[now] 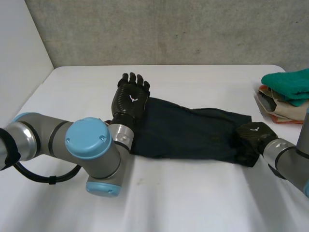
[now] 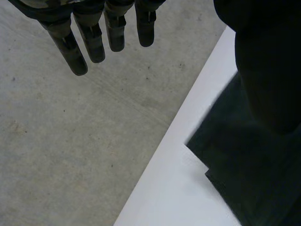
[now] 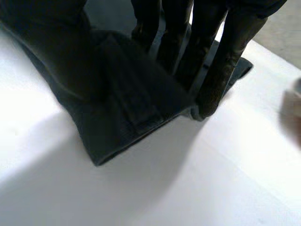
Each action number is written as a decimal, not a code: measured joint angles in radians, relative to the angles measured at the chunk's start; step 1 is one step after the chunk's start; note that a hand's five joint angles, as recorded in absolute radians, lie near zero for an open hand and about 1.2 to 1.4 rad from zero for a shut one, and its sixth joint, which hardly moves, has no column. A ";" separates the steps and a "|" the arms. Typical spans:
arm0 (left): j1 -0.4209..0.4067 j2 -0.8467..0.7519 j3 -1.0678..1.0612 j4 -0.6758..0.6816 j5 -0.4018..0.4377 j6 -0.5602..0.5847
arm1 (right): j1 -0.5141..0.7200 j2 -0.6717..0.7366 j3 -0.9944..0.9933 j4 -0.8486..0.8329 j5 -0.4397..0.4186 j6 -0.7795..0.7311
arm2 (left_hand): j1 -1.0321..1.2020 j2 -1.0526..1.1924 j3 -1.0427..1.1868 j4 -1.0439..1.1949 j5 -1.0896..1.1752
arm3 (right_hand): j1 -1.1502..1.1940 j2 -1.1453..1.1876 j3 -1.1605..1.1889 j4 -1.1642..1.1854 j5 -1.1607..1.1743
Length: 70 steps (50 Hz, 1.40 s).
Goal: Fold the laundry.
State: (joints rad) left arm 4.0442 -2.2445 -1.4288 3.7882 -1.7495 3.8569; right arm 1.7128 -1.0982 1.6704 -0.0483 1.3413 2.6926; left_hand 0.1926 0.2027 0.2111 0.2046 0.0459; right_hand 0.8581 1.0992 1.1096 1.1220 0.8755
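Note:
A dark navy cloth [image 1: 188, 130] lies folded in a long band across the middle of the white table [image 1: 193, 193]. My left hand [image 1: 130, 99] hovers over the cloth's left end, fingers straight and spread, holding nothing. In the left wrist view its fingers [image 2: 94, 42] reach out past the table's far edge, with the cloth [image 2: 244, 169] under the palm. My right hand [image 1: 256, 133] is at the cloth's right end. There its straight fingers [image 3: 225, 56] come down on the cloth [image 3: 122, 122] opposite the thumb, pinching a raised fold.
A pile of folded laundry sits at the table's far right edge: a teal piece [image 1: 289, 84] on top of beige and orange ones [image 1: 275, 108]. A grey concrete wall [image 1: 169, 29] stands behind the table. The left arm's elbow [image 1: 89, 145] hangs over the near left.

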 measured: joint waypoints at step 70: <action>-0.061 -0.124 0.279 -0.586 0.089 -0.443 | 0.212 0.215 -0.395 0.165 0.001 0.205 | 0.003 0.028 0.008 0.017 0.003 | -0.669 -0.871 -0.891 -0.882 -0.808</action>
State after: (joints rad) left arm 3.9832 -2.3681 -1.1498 3.2023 -1.6606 3.4141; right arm 1.9252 -0.8829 1.2754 0.1164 1.3421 2.8976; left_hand 0.1956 0.2309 0.2195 0.2221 0.0491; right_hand 0.1888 0.2282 0.2191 0.2402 0.0679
